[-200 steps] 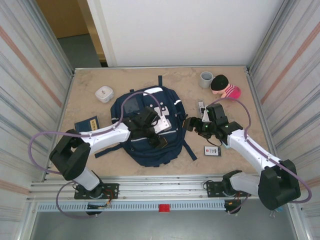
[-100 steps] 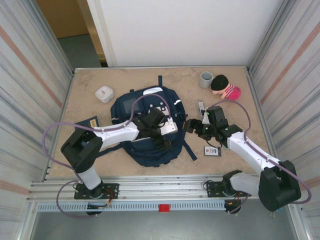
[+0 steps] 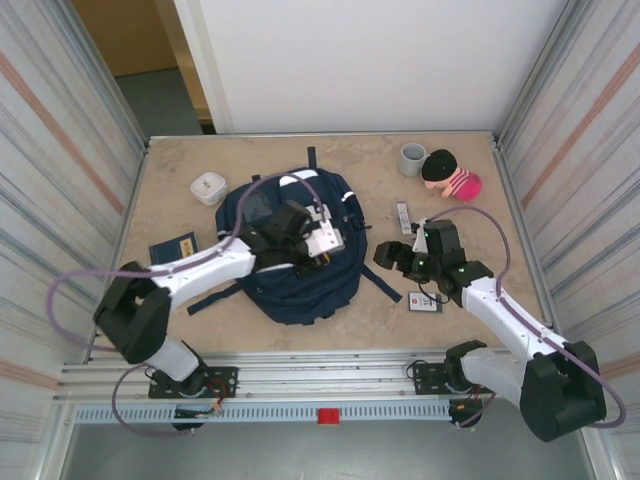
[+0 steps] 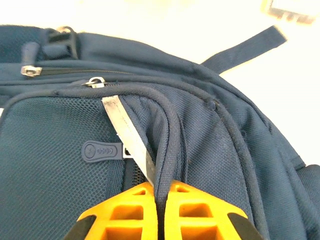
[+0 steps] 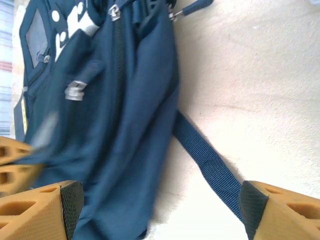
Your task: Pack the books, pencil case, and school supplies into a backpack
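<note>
The navy backpack (image 3: 290,285) lies flat in the middle of the table. My left gripper (image 3: 312,247) is over its front and is shut on a raised piped fold of the backpack's fabric (image 4: 167,145), beside a pale stripe (image 4: 127,135) and a zip pull (image 4: 100,150). My right gripper (image 3: 386,256) stands open at the bag's right side, its fingers straddling the bag's edge (image 5: 125,125) and a loose strap (image 5: 210,160). A dark book (image 3: 173,248) lies left of the bag. A black card with a white label (image 3: 425,301) and a grey-white bar (image 3: 402,216) lie to the right. The pencil case is out of view.
A rounded white box (image 3: 208,187) sits at the back left. A grey cup (image 3: 412,158) and a pink and black plush toy (image 3: 450,172) sit at the back right. Corrugated walls close in both sides of the table.
My left gripper went from open to shut on the backpack's fold and moved up the bag, which shifted a little. The right gripper drew back slightly to the right, still open.
</note>
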